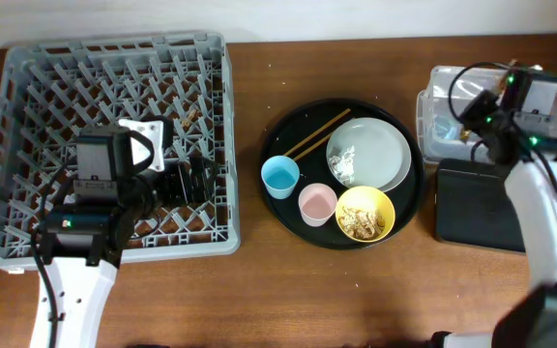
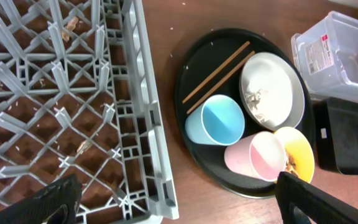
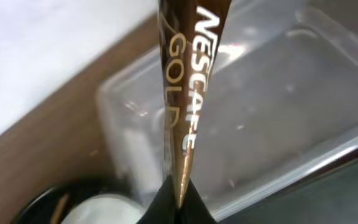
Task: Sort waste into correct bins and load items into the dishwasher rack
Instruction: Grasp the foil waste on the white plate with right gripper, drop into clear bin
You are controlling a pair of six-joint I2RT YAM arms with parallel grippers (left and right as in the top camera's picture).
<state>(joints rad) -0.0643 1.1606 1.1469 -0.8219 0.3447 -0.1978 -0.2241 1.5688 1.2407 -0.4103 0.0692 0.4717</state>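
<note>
Plainly, the risk now sits with the long wrapper [image 3: 182, 93], pinched by its very end between the right fingers [image 3: 166, 211], which press together on it above the clear tub [image 3: 278, 124]. Because the grip takes only a sliver and the foil looks long and light, a release made off-centre could leave it draped across the tub's rim. It could also flutter to the counter [image 1: 259, 300] or into the shallow black tray [image 1: 477, 208] just beside the tub, or cling to one finger instead of dropping. The left fingers [image 2: 48, 202] are spread wide and hold nothing, hanging over the dishwasher rack [image 2: 148, 124]. Nothing is loaded yet: the blue cup [image 1: 279, 176], pink cup [image 1: 317, 204], yellow bowl [image 1: 366, 215] with scraps, plate [image 1: 375, 150] and chopsticks [image 1: 319, 133] crowd the round tray [image 1: 283, 215], so a careless reach there could knock one cup into its neighbour.
</note>
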